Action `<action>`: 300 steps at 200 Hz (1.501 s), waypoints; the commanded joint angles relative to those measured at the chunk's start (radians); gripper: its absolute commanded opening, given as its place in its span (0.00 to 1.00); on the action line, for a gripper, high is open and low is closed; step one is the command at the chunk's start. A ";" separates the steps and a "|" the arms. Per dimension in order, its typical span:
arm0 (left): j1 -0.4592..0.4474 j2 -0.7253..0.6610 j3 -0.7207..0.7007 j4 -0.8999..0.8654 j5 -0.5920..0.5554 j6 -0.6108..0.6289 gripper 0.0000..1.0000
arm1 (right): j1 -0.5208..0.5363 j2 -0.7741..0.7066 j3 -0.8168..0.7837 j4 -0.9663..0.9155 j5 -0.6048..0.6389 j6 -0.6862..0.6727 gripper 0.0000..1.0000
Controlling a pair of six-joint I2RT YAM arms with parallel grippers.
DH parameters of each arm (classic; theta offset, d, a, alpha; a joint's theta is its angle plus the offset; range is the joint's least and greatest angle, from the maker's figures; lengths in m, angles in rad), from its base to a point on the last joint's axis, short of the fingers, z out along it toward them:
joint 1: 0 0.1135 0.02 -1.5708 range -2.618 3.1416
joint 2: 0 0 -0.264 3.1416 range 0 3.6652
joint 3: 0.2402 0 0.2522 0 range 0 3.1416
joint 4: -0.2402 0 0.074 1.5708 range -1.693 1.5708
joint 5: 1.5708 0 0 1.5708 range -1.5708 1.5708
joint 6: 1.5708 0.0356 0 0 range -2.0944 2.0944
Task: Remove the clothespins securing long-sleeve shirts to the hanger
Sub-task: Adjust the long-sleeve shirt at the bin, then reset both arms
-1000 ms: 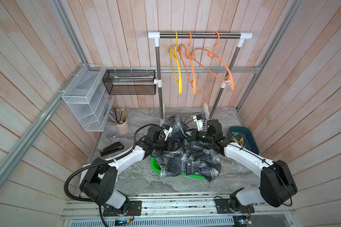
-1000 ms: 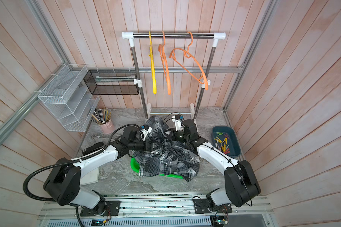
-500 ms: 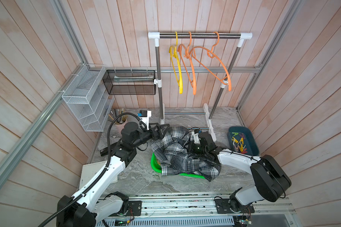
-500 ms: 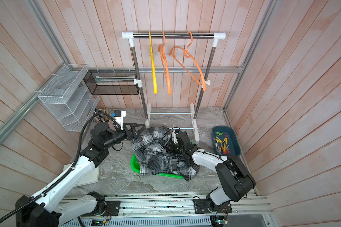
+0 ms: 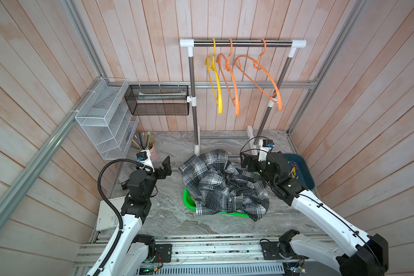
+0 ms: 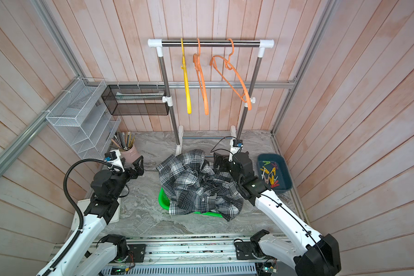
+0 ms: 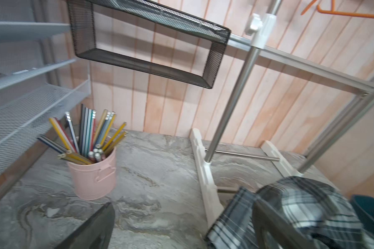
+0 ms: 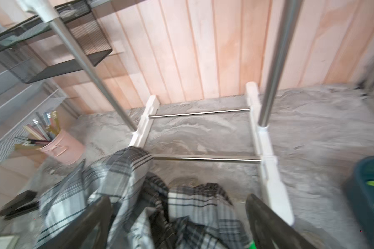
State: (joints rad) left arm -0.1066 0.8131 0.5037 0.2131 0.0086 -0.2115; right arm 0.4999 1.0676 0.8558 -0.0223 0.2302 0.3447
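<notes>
A grey-black-white plaid long-sleeve shirt lies crumpled in a heap over a green basket (image 5: 188, 200). The clothespins (image 6: 270, 174) (image 5: 293, 170), in mixed colours, lie in a teal tray (image 6: 282, 188). A yellow hanger (image 5: 215, 78) and two orange hangers (image 5: 230, 78) hang bare on the rail (image 5: 242, 43). My left gripper (image 5: 166, 165) (image 7: 181, 203) is open, left of the heap and apart from it. At the heap's far right edge my right gripper (image 5: 245, 161) (image 8: 177, 199) is open above the cloth (image 8: 121, 172), holding nothing.
A pink cup of pencils (image 5: 148, 150) (image 7: 93, 174) stands at the back left, under a white wire shelf (image 5: 101, 119) and a black mesh basket (image 5: 158, 100). The rack's white feet (image 8: 266, 151) stand just behind the heap. A white pad (image 5: 108, 215) lies front left.
My right gripper opened and let go of the plaid cloth. Both arms drew back from the heap, the left one out to the left. The shirt settled onto the basket.
</notes>
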 commanded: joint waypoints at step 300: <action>0.176 0.752 -0.260 1.018 0.043 0.149 1.00 | -0.506 0.500 -0.656 1.401 -0.094 -0.317 0.98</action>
State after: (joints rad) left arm 0.0746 1.5570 0.2283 1.1973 0.0452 -0.0814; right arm 0.0010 1.5661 0.1841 1.3727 0.1505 0.0299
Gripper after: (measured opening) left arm 0.998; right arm 0.983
